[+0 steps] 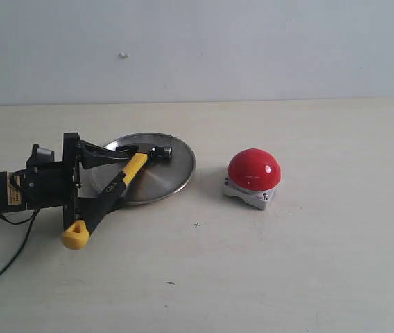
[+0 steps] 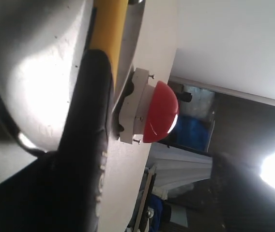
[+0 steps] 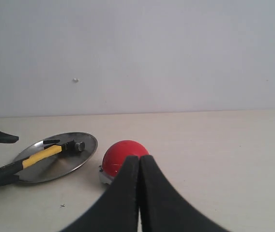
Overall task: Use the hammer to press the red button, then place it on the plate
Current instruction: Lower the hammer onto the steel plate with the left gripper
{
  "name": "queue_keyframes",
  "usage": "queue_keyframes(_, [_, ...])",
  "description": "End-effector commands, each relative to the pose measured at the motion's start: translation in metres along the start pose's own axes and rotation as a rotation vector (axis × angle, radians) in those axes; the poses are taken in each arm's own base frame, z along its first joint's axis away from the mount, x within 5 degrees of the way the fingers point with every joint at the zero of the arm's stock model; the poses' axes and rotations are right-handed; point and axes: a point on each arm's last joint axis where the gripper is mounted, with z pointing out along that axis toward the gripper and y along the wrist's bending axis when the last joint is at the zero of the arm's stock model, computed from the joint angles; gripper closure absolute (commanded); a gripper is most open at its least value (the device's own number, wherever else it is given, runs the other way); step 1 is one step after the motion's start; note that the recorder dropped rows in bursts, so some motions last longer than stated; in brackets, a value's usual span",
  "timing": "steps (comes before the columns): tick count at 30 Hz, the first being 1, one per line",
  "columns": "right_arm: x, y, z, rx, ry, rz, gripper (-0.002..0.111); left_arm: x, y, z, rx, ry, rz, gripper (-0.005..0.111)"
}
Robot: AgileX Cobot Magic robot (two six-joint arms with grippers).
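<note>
Left gripper (image 1: 117, 175) lies low over the table (image 1: 308, 277), side-on, jaws spread wide and gripping nothing. One finger (image 1: 110, 154) stands clear of the hammer (image 1: 133, 166) on its far side; the other finger is hidden under the handle in the exterior view. The hammer's black grip runs between the jaws. Its yellow end is behind the fingertips, near the gripper body and down on the table. Its dark head is just past the fingertips, inside the plate (image 1: 176, 173). The handle crosses the plate's rim at a slant. Left wrist view: handle runs close along one dark finger, and contact between the two cannot be told. The second finger is a blur, well apart from the first. The plate sits directly under and ahead of the left fingertips, flat on the table. The red button (image 1: 253, 168) is beyond the plate, well ahead of the left gripper, apart from the plate and upright on its pale square base. Right gripper (image 3: 140, 162) does not show in the exterior view. In its wrist view the two black fingers (image 3: 125, 198) press together with nothing between them. The button is straight ahead of the closed tips, the plate and hammer ahead and off to one side.
</note>
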Motion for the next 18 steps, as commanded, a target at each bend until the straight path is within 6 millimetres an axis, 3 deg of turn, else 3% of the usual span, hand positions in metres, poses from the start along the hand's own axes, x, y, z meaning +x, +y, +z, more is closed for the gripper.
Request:
queue_keyframes(1, [0.001, -0.001, 0.0, 0.007, -0.002, -0.002, 0.108, -0.011, -0.003, -0.013, 0.037, -0.052, -0.016, 0.027])
queue_keyframes(9, [0.001, -0.001, 0.0, 0.007, -0.002, -0.004, 0.108, 0.002, -0.023, 0.026, 0.065, 0.027, 0.056, 0.027])
queue_keyframes(18, [0.001, -0.001, 0.0, 0.007, -0.002, -0.002, 0.108, -0.011, -0.041, 0.002, 0.039, 0.047, 0.174, 0.027])
